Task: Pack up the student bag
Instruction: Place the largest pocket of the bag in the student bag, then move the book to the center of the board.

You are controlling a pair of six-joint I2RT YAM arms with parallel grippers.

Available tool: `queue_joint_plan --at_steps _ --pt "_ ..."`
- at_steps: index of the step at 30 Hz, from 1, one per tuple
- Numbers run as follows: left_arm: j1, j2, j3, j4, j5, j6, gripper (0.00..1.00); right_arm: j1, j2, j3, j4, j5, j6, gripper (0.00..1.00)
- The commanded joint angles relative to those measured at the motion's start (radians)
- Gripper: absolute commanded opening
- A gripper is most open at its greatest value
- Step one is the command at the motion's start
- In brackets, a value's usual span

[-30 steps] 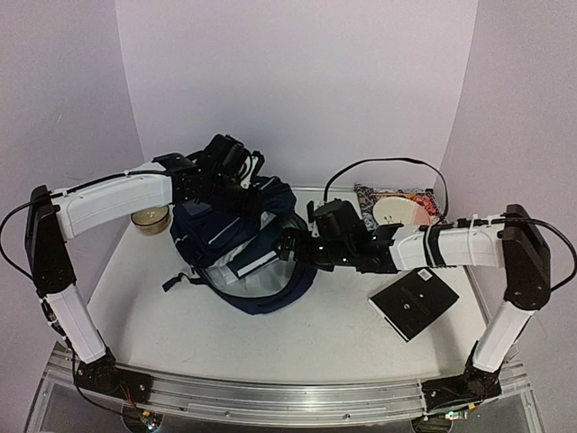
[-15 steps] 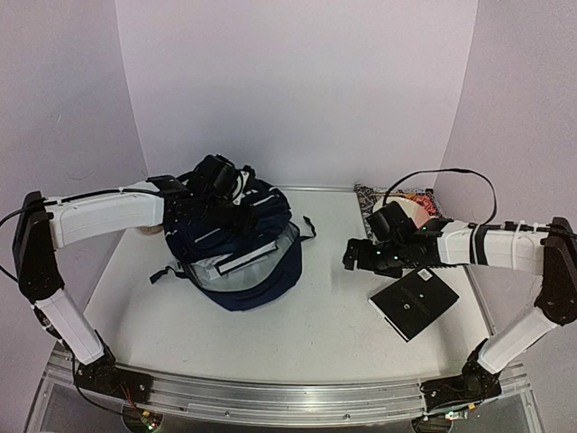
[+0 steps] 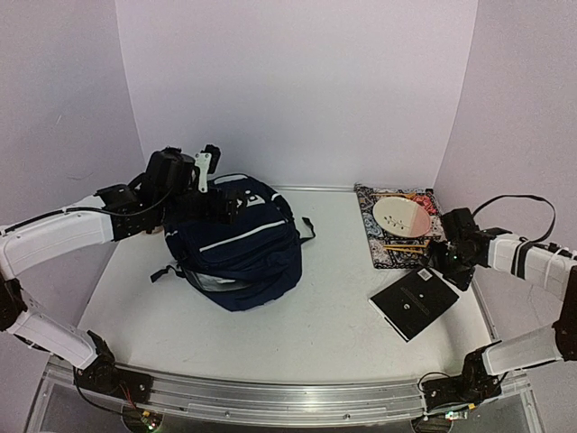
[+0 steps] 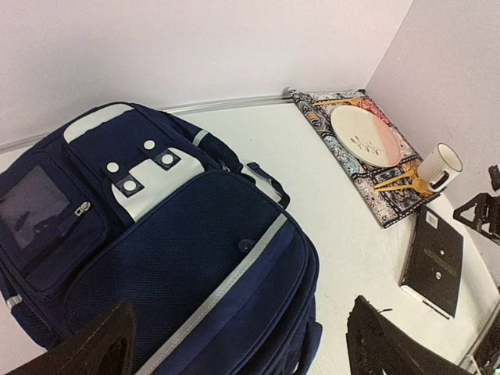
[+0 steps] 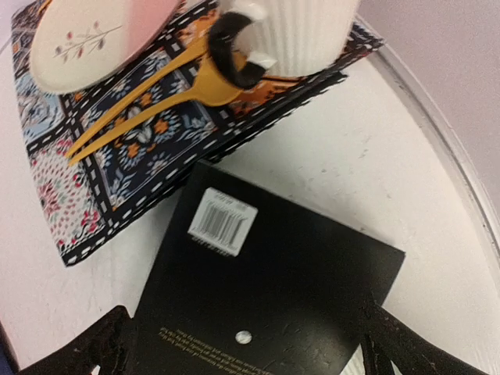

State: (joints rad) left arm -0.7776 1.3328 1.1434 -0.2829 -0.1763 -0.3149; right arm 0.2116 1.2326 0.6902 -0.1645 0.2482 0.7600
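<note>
We log one label: a white barcode sticker point(image 5: 223, 221) on the black book point(image 5: 266, 297), seen from the right wrist. The bars are plain, but the digits beneath are too small to read. Faint gold print point(image 5: 205, 336) lower on the same cover is blurred and unreadable. On the white patches point(image 4: 148, 187) of the student bag point(image 4: 195, 266) we make out no lettering.

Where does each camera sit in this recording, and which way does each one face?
Top external: high behind the bases, looking down at the table; both arms, left gripper, right gripper show.
Left wrist: above the student bag, facing across toward the placemat; its fingers at bottom corners.
Right wrist: close over the book, facing placemat and mug; its fingers at bottom corners.
Shared: both wrist views show book, placemat, mug.
</note>
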Motion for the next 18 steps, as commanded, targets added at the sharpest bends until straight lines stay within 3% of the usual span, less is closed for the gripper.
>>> queue_joint_plan --at_steps 1,8,18 --pt "0.003 -0.051 -0.066 0.068 0.036 -0.028 0.96 -0.123 -0.002 -0.023 -0.048 0.026 -0.003 0.98" --pt "0.003 -0.078 -0.169 0.128 0.086 -0.069 0.97 -0.258 0.079 -0.04 0.017 -0.033 -0.04 0.98" --pt "0.001 -0.082 -0.222 0.187 0.171 -0.127 0.96 -0.259 0.2 -0.117 0.139 -0.215 -0.057 0.98"
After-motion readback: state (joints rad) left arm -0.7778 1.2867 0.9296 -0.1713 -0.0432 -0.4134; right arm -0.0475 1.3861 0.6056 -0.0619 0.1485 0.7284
